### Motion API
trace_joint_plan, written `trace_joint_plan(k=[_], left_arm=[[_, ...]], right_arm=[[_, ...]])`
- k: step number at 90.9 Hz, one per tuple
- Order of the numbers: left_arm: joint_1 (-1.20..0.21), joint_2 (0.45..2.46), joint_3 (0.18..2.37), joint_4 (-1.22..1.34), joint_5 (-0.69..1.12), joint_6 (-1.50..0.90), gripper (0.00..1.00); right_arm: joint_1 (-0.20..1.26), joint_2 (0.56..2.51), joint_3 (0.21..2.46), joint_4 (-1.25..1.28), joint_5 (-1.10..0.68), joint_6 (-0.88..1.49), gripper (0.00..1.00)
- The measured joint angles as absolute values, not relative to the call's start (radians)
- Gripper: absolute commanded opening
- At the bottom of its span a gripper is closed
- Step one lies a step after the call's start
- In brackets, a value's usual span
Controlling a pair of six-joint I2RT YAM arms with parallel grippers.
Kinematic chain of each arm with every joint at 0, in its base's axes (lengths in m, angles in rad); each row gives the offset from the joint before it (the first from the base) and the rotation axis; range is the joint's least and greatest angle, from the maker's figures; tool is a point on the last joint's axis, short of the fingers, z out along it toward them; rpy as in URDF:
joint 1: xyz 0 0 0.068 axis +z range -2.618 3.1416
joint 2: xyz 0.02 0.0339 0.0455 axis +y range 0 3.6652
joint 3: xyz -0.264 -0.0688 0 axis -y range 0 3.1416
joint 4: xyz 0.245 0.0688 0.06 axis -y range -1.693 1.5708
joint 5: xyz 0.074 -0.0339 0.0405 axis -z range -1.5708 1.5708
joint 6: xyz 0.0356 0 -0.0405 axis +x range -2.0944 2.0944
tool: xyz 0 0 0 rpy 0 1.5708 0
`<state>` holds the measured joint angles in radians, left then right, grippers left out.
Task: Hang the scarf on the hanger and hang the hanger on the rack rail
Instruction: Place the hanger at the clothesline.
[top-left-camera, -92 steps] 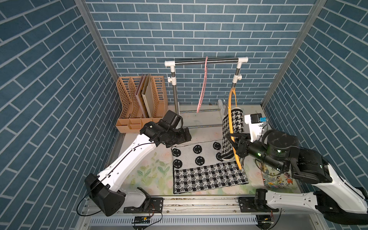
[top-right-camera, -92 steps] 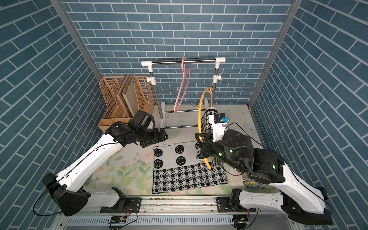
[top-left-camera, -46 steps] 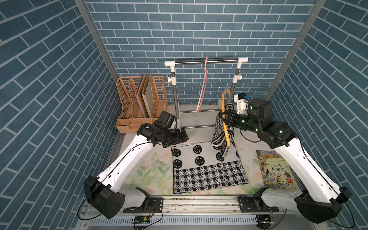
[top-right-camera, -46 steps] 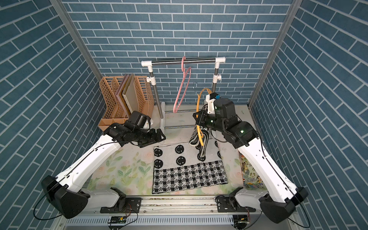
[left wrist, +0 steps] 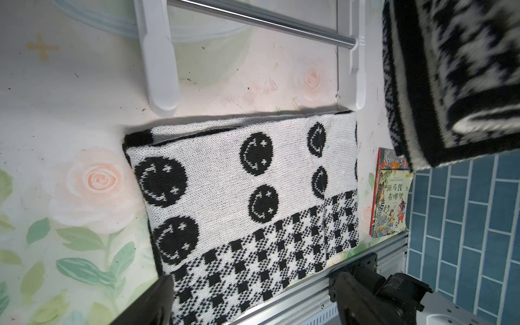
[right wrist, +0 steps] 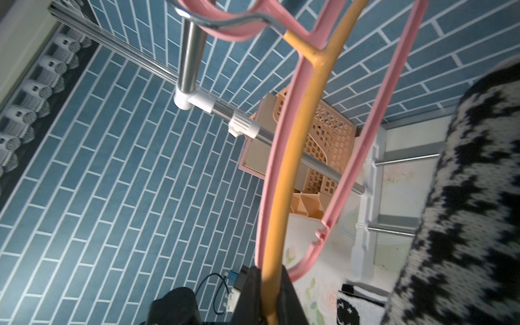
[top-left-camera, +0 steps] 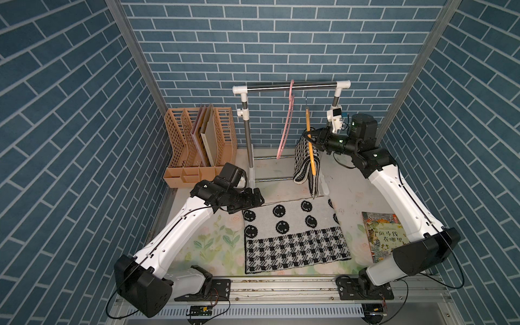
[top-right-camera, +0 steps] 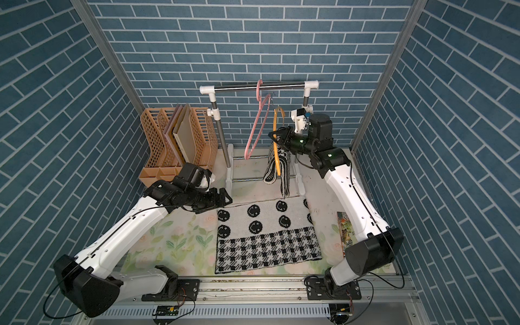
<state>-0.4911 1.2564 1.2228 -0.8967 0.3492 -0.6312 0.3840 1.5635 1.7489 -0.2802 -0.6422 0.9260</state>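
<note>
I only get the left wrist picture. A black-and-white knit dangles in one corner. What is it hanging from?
Observer: A yellow hanger; that end of the scarf is draped over it.
Operator: Who holds the hanger up?
Observer: The right claw, shut on the hanger's side.
Operator: Is it on a rail yet?
Observer: Not yet. Its hook sits just under the rail, beside a pink hanger that already hangs there.
</note>
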Motion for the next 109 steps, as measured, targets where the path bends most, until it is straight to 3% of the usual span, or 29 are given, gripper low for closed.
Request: trace_joint_plan(k=[37, 83, 95, 101, 107, 109], left_arm=[[-0.491, 1.219, 1.173, -0.884, 0.379, -0.632, 0.93], [-0.491, 1.210, 1.173, -0.884, 0.379, -0.632, 0.91], [-0.491, 1.208, 1.173, -0.884, 0.378, -0.632, 0.92], [-0.491, 1.206, 1.173, -0.884, 0.376, -0.633, 0.92], [-0.491, 1.206, 1.179, -0.888, 0.375, -0.635, 0.94], [-0.491, 1.206, 1.181, -0.889, 0.375, -0.636, 0.94]], right_arm=[[0.312, 1.682, 1.892, -0.120, -0.759, 1.055, 0.00], [0.270, 1.802, 1.916, -0.074, -0.850, 1.122, 0.00], [0.260, 1.765, 1.815, -0.012, -0.855, 1.110, 0.00], [0.256, 1.735, 1.757, 0.027, -0.850, 1.095, 0.20], [0.250, 1.700, 1.701, 0.039, -0.844, 1.102, 0.46], [0.249, 1.697, 1.695, 0.038, -0.843, 1.098, 0.50]])
